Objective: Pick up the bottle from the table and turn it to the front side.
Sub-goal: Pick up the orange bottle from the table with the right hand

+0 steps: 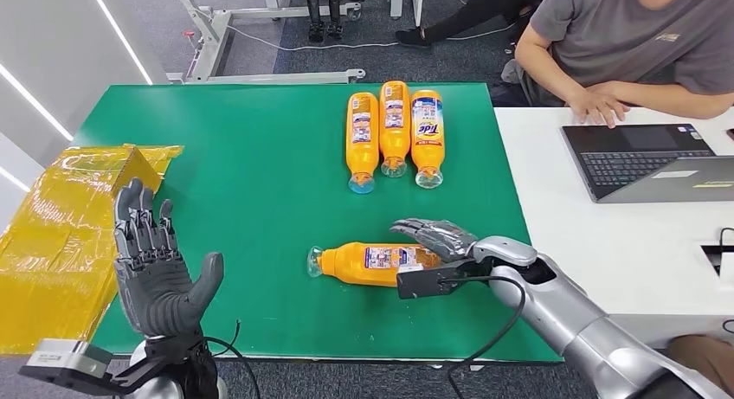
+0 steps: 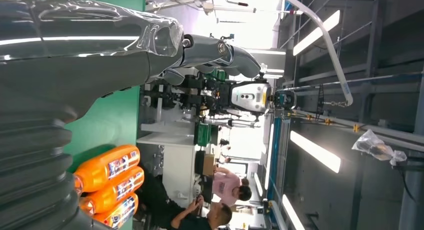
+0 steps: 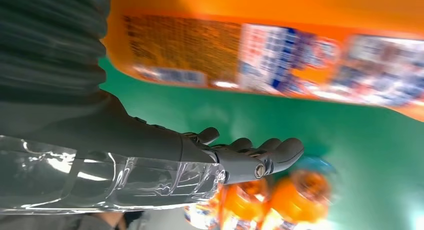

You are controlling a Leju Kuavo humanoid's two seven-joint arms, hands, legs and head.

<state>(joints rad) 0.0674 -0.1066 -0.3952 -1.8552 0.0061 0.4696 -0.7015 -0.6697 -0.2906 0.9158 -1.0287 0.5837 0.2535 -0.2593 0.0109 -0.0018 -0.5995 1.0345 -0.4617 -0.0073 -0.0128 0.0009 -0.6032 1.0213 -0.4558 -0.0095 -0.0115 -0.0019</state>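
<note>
An orange bottle (image 1: 372, 263) with a clear cap lies on its side near the front of the green table (image 1: 251, 165), cap pointing left. My right hand (image 1: 437, 237) reaches over its base end with fingers stretched out, not closed around it. In the right wrist view the bottle (image 3: 280, 55) lies blurred and close beside my right hand (image 3: 240, 157), whose fingers are straight. My left hand (image 1: 156, 260) is raised at the table's front left corner, palm open, fingers spread and holding nothing; the left wrist view shows the left hand (image 2: 75, 65) from close behind.
Three more orange bottles (image 1: 394, 131) lie side by side at the back of the table, caps toward me. A yellow plastic-wrapped package (image 1: 61, 234) sits at the left edge. At the white table (image 1: 606, 243) on the right, a person (image 1: 632, 44) sits at a laptop (image 1: 640, 161).
</note>
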